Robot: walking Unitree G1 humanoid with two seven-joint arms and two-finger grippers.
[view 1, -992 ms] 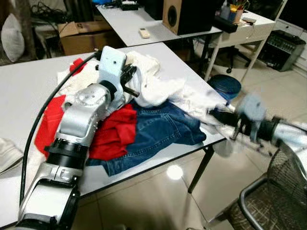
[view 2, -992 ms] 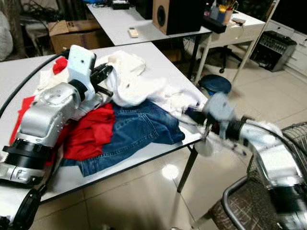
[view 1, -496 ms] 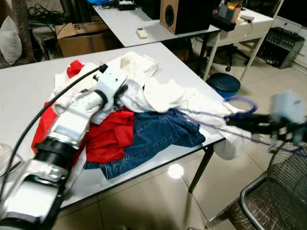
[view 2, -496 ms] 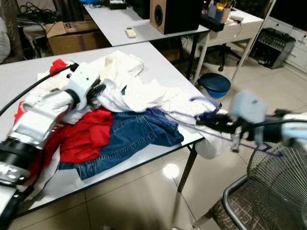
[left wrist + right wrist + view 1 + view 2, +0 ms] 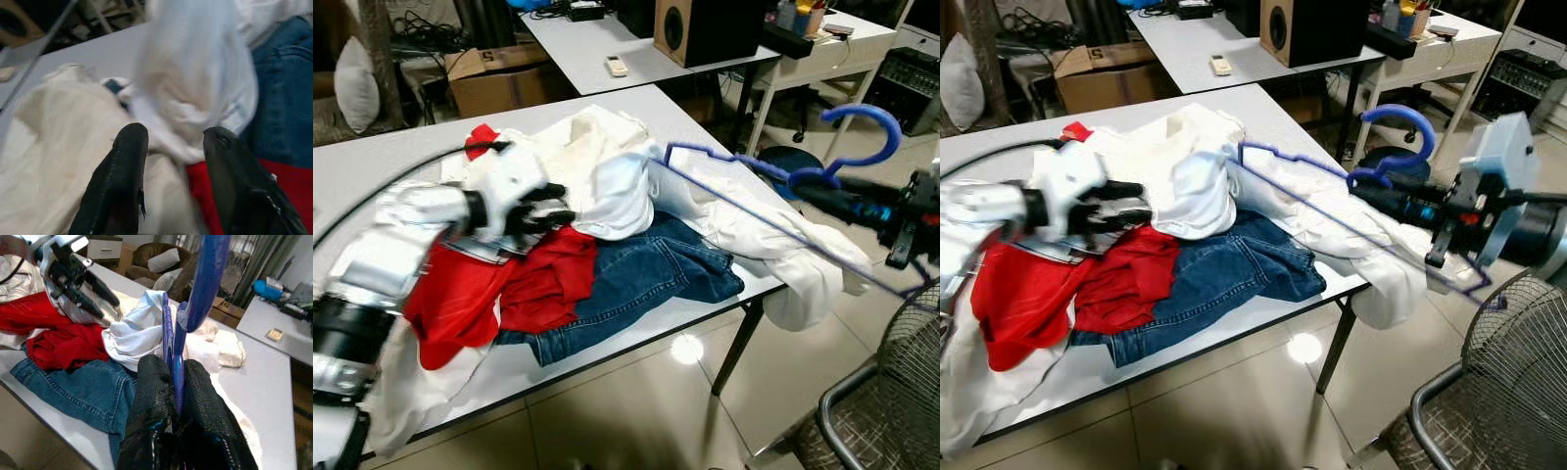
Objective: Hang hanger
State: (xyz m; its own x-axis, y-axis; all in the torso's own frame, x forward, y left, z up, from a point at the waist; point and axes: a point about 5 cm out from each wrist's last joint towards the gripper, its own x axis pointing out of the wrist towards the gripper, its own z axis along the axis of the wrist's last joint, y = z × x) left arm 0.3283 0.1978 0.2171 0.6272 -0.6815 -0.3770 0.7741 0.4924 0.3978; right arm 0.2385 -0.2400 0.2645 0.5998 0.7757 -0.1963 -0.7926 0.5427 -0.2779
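From my head cameras, I have the blue hanger (image 5: 773, 191) lifted off the table edge: my right gripper (image 5: 1400, 204) is clamped on its neck just under the hook, and its far shoulder is in front of the white shirt (image 5: 636, 181), which drapes over the corner of the grey table (image 5: 372, 162). My left gripper (image 5: 543, 208) reaches over the pile, just beside the bunched white fabric, above the red garment (image 5: 543, 284) and the blue jeans (image 5: 646, 289).

In my left wrist view, my two black fingers (image 5: 122, 186) stand apart, with pale cloth lying between and beyond them; I cannot tell whether they touch it, and nothing is gripped.

In my right wrist view, my fingers (image 5: 151, 421) are pressed closed around the hanger's blue stem, the hook rising past the top of the frame and the shirt lying just beyond.

My judgement: the hanger is picked up but not yet in the shirt, so the early part is done. Left to do is seating the shirt on both shoulders, freeing it from the pile, and carrying it to a rail, which I don't see here.
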